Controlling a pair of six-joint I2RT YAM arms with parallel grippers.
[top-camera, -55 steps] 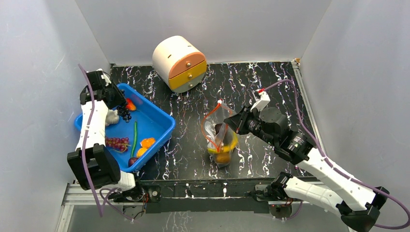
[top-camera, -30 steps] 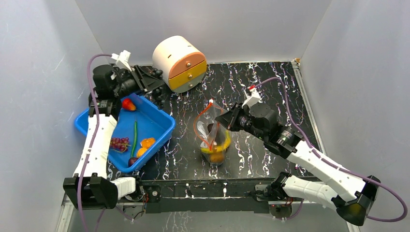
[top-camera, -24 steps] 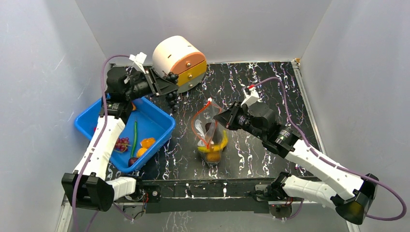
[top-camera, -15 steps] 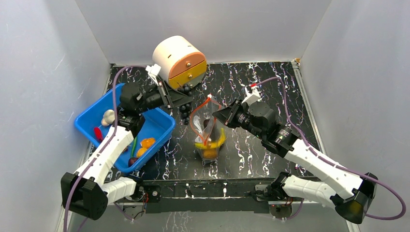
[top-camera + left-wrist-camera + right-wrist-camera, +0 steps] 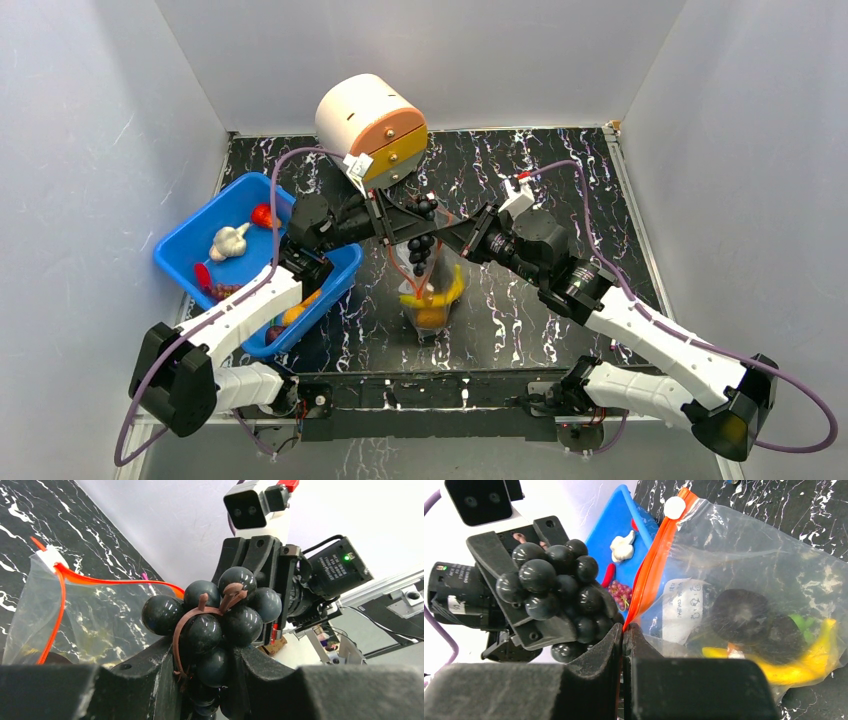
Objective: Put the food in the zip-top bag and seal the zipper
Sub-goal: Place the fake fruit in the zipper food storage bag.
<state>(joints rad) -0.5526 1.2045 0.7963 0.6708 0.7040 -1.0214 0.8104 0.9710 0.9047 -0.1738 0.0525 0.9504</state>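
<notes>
The black marbled table [image 5: 560, 180] carries a round white drawer unit [image 5: 365, 125] at the back. A blue bin [image 5: 215, 205] sits at the left. The zip-top bag [image 5: 749, 560] stands upright near the middle of the table, its mouth open.

The right gripper [image 5: 623, 630] has its fingers pressed together on the zipper [image 5: 651, 565], pinching the red-orange strip and holding that edge up. The left gripper [image 5: 202, 660] clamps a bunch of dark grapes [image 5: 215, 615]. In the top view the bunch hangs over the bag's mouth, just beside the strip. I cannot tell whether it has passed the rim.

A banana [image 5: 804, 665] lies inside the bag, with two dark round pieces [image 5: 739, 615], an orange fruit [image 5: 432, 318] and a green piece [image 5: 801, 622]. In the bin lie a garlic [image 5: 228, 240], a red piece [image 5: 262, 213] and small purple grapes [image 5: 619, 592].
</notes>
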